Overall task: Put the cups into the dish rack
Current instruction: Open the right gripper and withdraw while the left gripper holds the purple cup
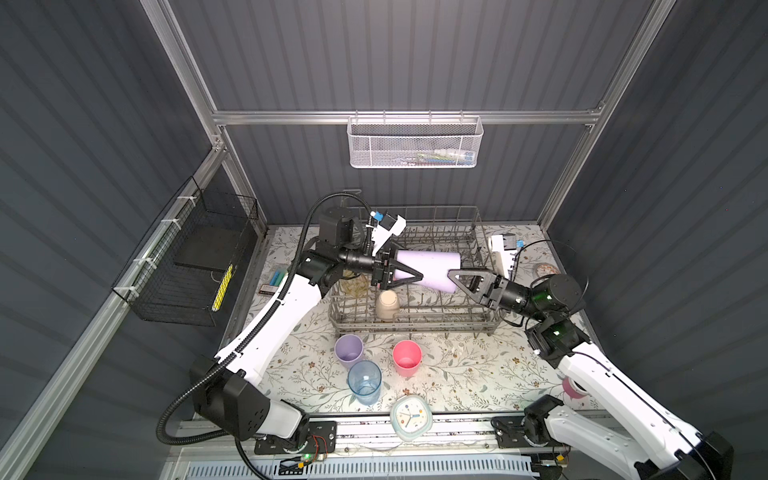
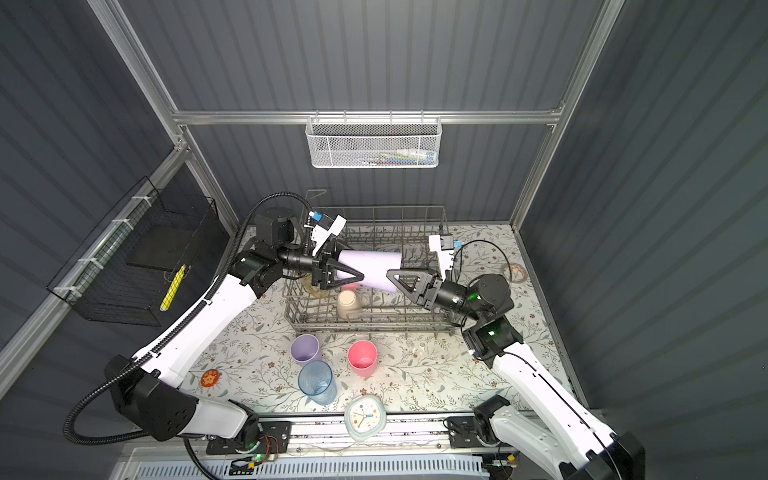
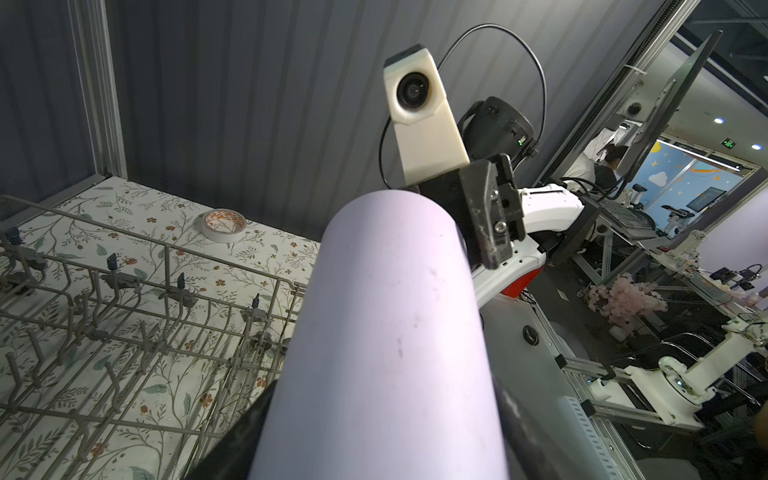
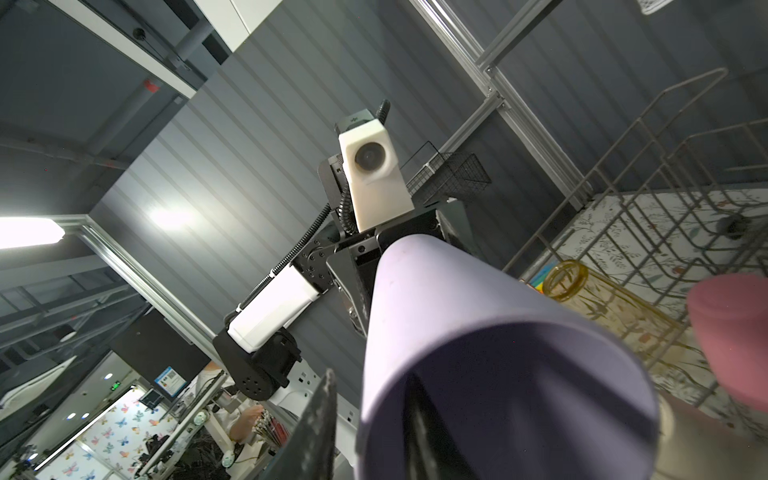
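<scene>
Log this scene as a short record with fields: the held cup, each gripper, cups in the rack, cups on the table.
held cup: lilac cup, sideways above the dish rack
left gripper: closed on its base end
right gripper: at its mouth, one finger inside; grip unclear
in rack: beige cup, yellowish glass, pink cup
on table: second lilac cup, blue cup, second pink cup

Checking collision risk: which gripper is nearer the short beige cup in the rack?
Left. The left gripper, gripping the lilac cup by its base, hangs almost over the beige cup; the right gripper, at the lilac cup's mouth, is farther to the right.
</scene>
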`<state>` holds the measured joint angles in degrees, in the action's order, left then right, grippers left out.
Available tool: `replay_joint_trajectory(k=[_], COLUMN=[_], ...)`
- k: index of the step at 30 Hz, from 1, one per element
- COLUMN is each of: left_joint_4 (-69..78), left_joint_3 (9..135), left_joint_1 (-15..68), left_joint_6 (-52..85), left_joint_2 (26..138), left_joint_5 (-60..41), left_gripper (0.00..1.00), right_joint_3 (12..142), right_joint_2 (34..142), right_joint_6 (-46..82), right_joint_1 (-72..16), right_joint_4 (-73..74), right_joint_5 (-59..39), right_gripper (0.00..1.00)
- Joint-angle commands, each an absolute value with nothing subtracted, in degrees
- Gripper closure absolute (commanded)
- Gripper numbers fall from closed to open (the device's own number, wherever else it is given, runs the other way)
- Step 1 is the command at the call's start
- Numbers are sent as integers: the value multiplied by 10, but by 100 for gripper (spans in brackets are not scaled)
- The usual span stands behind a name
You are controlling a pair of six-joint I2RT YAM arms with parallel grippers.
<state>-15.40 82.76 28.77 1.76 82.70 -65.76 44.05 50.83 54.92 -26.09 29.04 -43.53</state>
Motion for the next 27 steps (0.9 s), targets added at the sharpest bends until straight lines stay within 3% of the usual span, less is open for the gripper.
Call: replay_joint_trajectory(k=[1,6,14,20,27], left_joint_4=[-151,-158,-299,-405,-429], left_joint_3=[839,844,925,1005,1058], left_joint_1=[287,285,284,285,286], left_joint_6=[14,13,-55,-90,-87], left_joint_2=[818,821,860,929,984], left_joint_5=[-648,-627,-470,-321,-271], left_gripper=[32,31,31,32,32], right_joint_3=[458,497,573,559,549], right_joint_2=[465,405,355,338,350], right_joint_6=[483,392,303,294,293], right_joint_1=[-248,-232,-230,-229,-228], right_joint_4=[188,-14,-333,-355,-354], right_joint_5=[-406,-310,14,57,63], right_gripper=[64,60,58,57,57])
